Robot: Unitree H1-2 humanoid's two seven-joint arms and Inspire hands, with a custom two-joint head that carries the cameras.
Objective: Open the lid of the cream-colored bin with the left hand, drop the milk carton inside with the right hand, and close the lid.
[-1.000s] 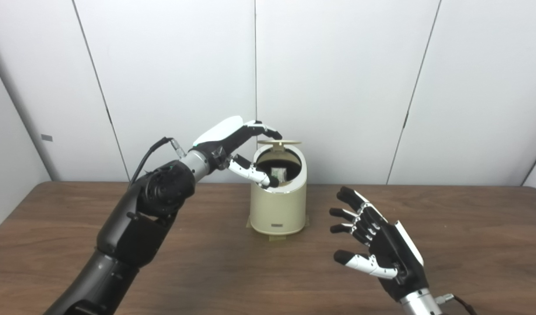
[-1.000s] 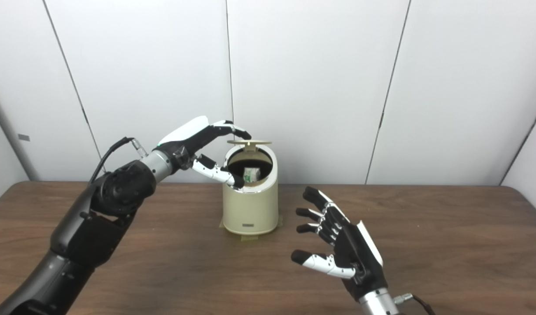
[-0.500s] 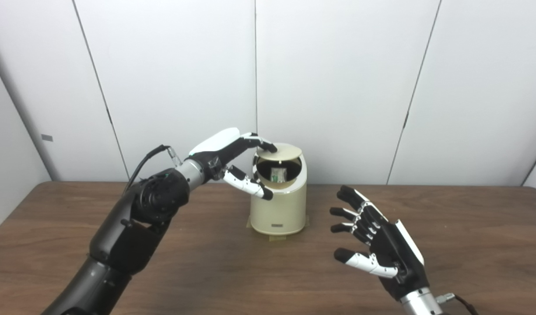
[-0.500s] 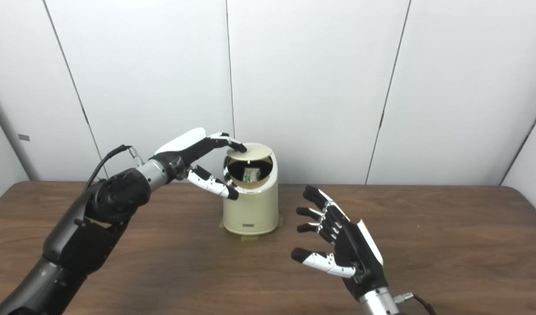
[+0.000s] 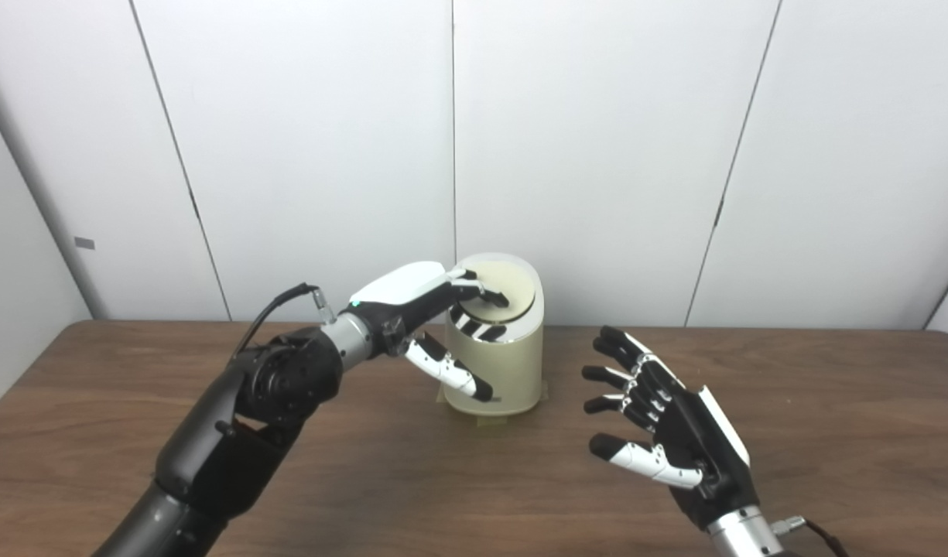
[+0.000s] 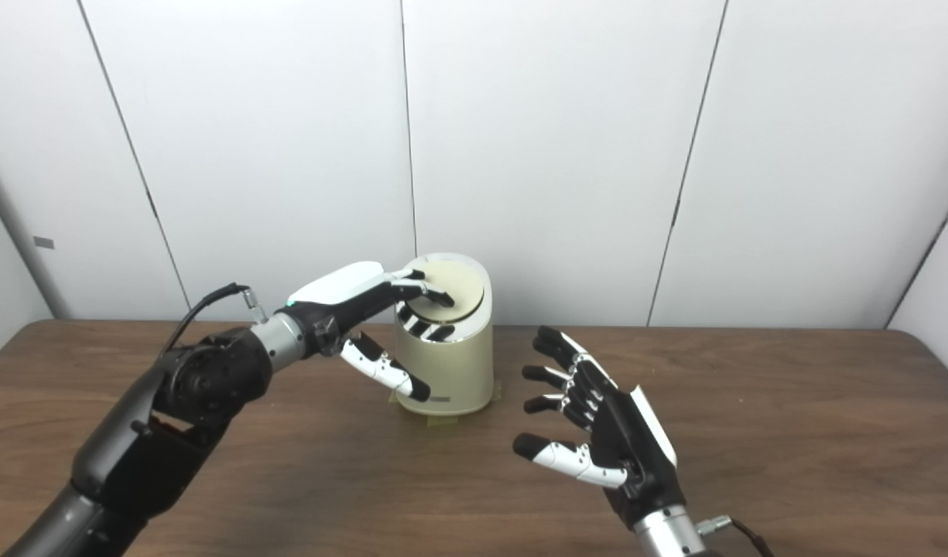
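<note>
Pressing down on the lid (image 5: 498, 288), the left hand (image 5: 419, 298) has its fingertips (image 5: 495, 297) flat on top of the cream bin (image 5: 495, 363).

Lid sits down on the bin, which stands at centre frame near the far edge of the wooden table (image 5: 365, 480), against the white wall panels (image 5: 597, 155). Left thumb hangs spread in front of the bin wall, gripping nothing. Milk carton not visible in either view. Right hand (image 5: 671, 433), lower right of frame, hovers above the table well apart from the bin, fingers spread wide, empty. A cable (image 5: 276, 313) runs from the left wrist.
</note>
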